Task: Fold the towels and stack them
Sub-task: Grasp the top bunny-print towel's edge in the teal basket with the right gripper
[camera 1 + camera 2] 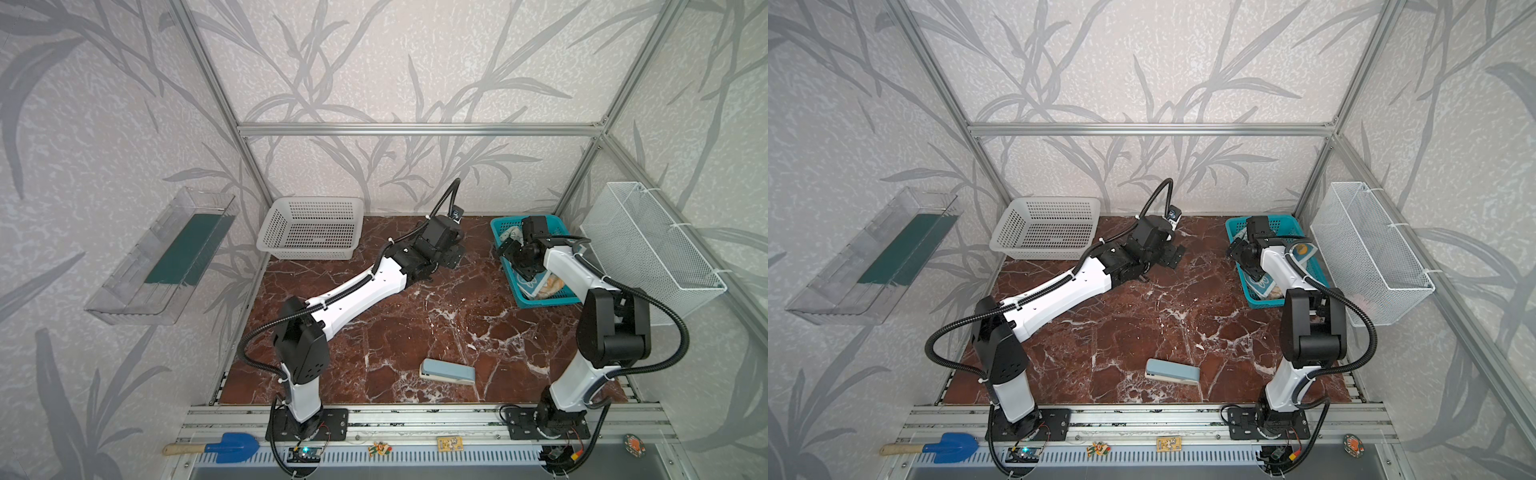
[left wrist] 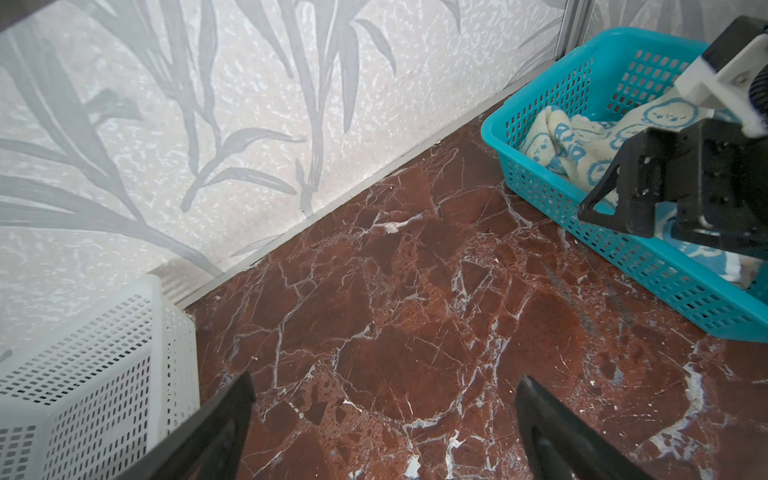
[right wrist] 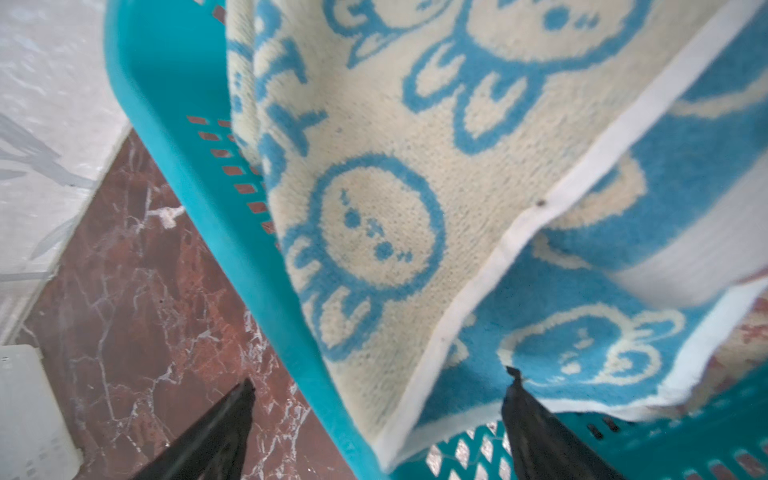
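The towels lie bunched in a teal basket (image 1: 548, 302) (image 1: 1262, 302) at the back right of the table. On top is a cream-and-blue towel (image 3: 374, 187) (image 2: 557, 141) (image 1: 534, 284) printed with animal faces, its white-hemmed edge draped toward the basket's rim (image 3: 166, 83). An orange-and-cream towel (image 1: 555, 284) peeks out beside it. My right gripper (image 3: 378, 382) (image 1: 513, 259) (image 1: 1244, 257) hovers open over that rim, one finger above the marble, the other above the towel, holding nothing. My left gripper (image 2: 384, 378) (image 1: 455, 257) (image 1: 1177, 255) stands open over bare marble at the back middle.
A white perforated basket (image 1: 309, 228) (image 2: 95, 374) sits at the back left. A pale blue stapler-like block (image 1: 446, 371) lies near the front. A white wire basket (image 1: 648, 249) hangs on the right wall, a clear tray (image 1: 162, 257) on the left wall.
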Tool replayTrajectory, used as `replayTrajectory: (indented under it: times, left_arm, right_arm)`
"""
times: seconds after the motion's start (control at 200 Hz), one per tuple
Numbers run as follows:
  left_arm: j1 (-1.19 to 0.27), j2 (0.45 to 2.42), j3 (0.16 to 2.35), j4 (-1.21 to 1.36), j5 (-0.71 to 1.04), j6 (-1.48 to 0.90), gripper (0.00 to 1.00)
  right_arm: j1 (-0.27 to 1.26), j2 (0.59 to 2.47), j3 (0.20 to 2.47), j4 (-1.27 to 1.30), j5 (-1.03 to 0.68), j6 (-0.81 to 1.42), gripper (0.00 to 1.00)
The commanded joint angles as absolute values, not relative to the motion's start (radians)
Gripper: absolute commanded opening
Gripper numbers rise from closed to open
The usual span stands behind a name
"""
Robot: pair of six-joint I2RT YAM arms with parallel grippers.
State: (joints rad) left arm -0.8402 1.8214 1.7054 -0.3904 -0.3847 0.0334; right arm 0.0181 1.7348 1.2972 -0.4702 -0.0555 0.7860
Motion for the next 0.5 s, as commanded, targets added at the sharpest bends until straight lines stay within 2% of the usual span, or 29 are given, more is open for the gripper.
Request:
replayTrajectory:
  times: [0.0,0.2,0.345,0.495]
  left_arm:
    - [-0.847,1.789,1.667,-0.368,-0.429,0.073,0.99]
    - [-0.848,1.780,1.658,-0.354,-0.399,0.072,0.99]
    - [-0.849,1.786,1.660,-0.373,-0.393,0.067,0.99]
    - [-0.848,1.780,1.643,-0.381,-0.377,0.058,0.99]
  right_arm:
    - [0.006,1.645,1.253,-0.409,-0.070,0.826,0.94]
    - [-0.015,1.591,1.140,-0.294,-0.027,0.917,0.92]
    - [-0.027,1.598,1.097,-0.217,-0.062,0.965,0.89]
    - [-0.041,1.640,1.098,-0.158,-0.143,0.993,0.81]
